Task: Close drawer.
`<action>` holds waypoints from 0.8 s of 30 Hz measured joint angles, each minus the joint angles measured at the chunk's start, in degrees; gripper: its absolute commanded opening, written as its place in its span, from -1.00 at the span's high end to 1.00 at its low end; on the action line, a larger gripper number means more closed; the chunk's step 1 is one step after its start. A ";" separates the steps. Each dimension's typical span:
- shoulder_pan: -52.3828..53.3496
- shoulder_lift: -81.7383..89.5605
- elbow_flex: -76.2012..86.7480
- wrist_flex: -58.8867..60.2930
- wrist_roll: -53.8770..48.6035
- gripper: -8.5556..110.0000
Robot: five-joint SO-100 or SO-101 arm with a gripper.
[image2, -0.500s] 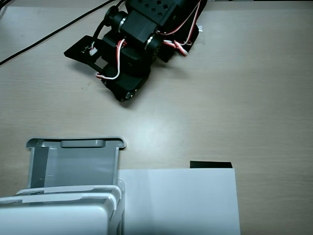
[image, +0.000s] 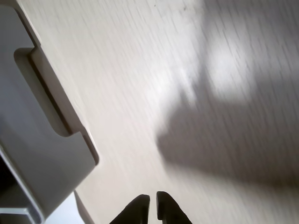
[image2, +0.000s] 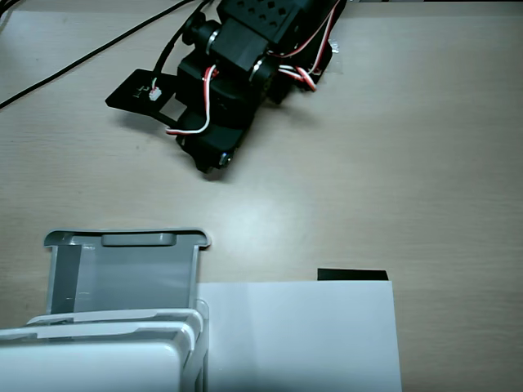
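Observation:
The drawer (image2: 122, 273) is a grey translucent tray, pulled out from the white cabinet (image2: 98, 359) at the bottom left of the fixed view. Its rounded front lip with the slot handle (image2: 139, 239) faces the arm. In the wrist view the drawer (image: 42, 126) fills the left side. My gripper (image: 153, 205) enters at the bottom edge with its black fingertips nearly touching and nothing between them. It hovers over bare table, to the right of the drawer's front and apart from it. In the fixed view the black arm with the gripper (image2: 214, 159) is above the drawer front.
A flat white sheet of paper (image2: 302, 335) lies to the right of the cabinet in the fixed view, with a small black strip (image2: 351, 274) at its top edge. Black cables (image2: 90, 57) run across the table's top left. The arm's shadow (image: 233, 135) falls on the light wood table.

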 measured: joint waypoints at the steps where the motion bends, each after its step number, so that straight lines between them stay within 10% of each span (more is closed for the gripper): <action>1: -0.09 0.00 0.09 0.00 -0.18 0.85; 24: 1.23 0.53 1.05 -1.85 -2.46 0.85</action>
